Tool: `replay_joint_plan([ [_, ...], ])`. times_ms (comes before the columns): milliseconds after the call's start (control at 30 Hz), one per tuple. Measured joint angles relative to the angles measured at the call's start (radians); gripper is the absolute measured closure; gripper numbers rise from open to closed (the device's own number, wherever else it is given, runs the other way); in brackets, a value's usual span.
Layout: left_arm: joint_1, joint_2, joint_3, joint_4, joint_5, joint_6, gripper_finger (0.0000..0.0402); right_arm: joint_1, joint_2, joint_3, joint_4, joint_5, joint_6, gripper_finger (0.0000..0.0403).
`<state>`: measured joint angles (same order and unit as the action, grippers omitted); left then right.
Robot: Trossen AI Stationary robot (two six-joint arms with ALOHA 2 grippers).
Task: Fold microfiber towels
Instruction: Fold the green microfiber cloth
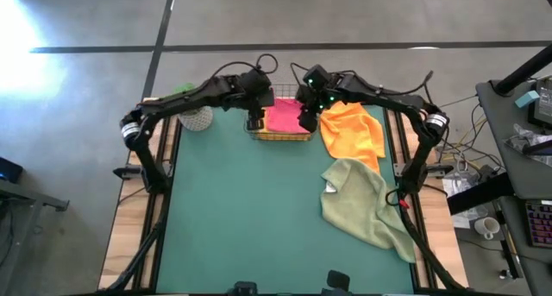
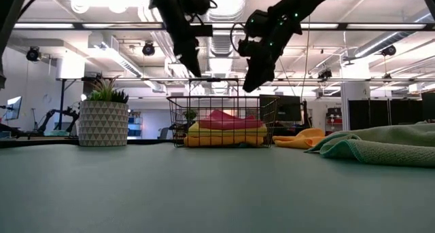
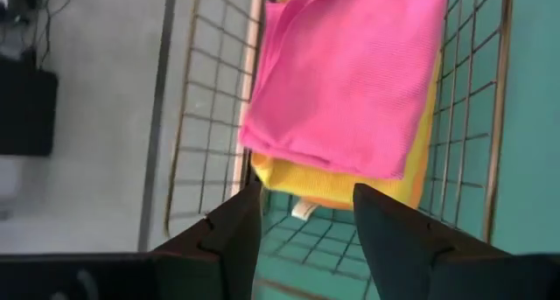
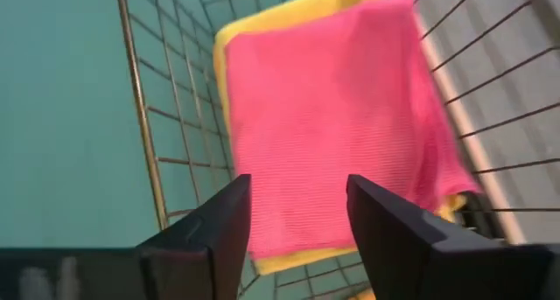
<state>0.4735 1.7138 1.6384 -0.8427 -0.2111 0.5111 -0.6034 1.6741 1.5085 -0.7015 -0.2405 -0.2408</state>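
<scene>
A: Where do the two pincers stand?

B: Both hang above the wire basket (image 1: 280,123) at the far edge of the tabletop (image 1: 250,218). The left pincer (image 1: 255,122) is over one end of it, the right pincer (image 1: 308,116) over the other. Each wrist view shows its own two fingers spread with a clear gap and nothing between them, so both are open and empty.

A: And the towels?

B: Directly below both pincers, inside the basket, a folded pink towel (image 3: 350,73) lies flat on top of a folded yellow towel (image 3: 328,184), with an orange edge showing in the stack beneath. Beyond the right pincer, outside the basket, an orange towel (image 1: 354,130) lies rumpled on the tabletop. Nearer the front on that same side, well apart from either pincer, the sage green towel (image 1: 366,201) lies loosely heaped.

A: So how far along is it?

B: I would judge it past the middle. The basket holds at least three folded cloths, pink topmost. Two cloths on the tabletop look unfolded, the orange and the sage green. I see no teal towel, so I cannot place it.

A: Anything else up there?

B: A small potted plant (image 1: 197,116) just outside the left pincer, beside the basket.
</scene>
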Motion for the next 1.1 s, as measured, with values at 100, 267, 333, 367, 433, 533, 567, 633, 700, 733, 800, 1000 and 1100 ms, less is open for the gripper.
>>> replay_joint_plan([
  [100,0.004,-0.044,-0.017,-0.015,-0.003,-0.064,0.0237,-0.015,-0.005,0.000,0.035,-0.007,-0.006,0.0218],
  [267,0.004,-0.126,-0.097,-0.011,-0.003,-0.155,0.0237,-0.035,0.057,-0.001,0.130,-0.073,0.027,0.0229],
  [333,0.004,-0.158,-0.141,0.002,-0.003,-0.175,0.0237,-0.035,0.092,-0.002,0.137,-0.073,0.032,0.0236],
  [367,0.004,-0.173,-0.164,0.007,-0.003,-0.189,0.0237,-0.035,0.107,-0.001,0.133,-0.074,0.036,0.0240],
  [433,0.004,-0.200,-0.208,0.006,-0.003,-0.209,0.0237,-0.034,0.133,0.005,0.133,-0.074,0.050,0.0252],
  [533,0.004,-0.233,-0.268,0.049,-0.004,-0.222,0.0237,-0.034,0.168,0.013,0.139,-0.075,0.053,0.0275],
  [567,0.004,-0.241,-0.284,0.055,-0.003,-0.226,0.0237,-0.036,0.182,0.019,0.139,-0.074,0.058,0.0285],
  [633,0.004,-0.251,-0.310,0.084,-0.003,-0.250,0.0237,-0.038,0.208,0.031,0.140,-0.073,0.060,0.0304],
  [700,0.004,-0.257,-0.328,0.100,-0.003,-0.281,0.0237,-0.039,0.229,0.052,0.143,-0.067,0.062,0.0326],
  [733,0.004,-0.258,-0.333,0.100,-0.003,-0.294,0.0237,-0.039,0.239,0.066,0.150,-0.053,0.063,0.0336],
  [800,0.004,-0.258,-0.336,0.101,-0.003,-0.296,0.0237,-0.039,0.262,0.097,0.154,-0.012,0.066,0.0357],
  [1000,0.004,-0.253,-0.335,0.104,-0.003,-0.296,0.0237,-0.045,0.359,0.209,0.128,0.030,0.066,0.0392],
  [1100,0.004,-0.253,-0.335,0.104,-0.003,-0.296,0.0237,-0.045,0.406,0.287,0.090,0.043,0.066,0.0394],
])
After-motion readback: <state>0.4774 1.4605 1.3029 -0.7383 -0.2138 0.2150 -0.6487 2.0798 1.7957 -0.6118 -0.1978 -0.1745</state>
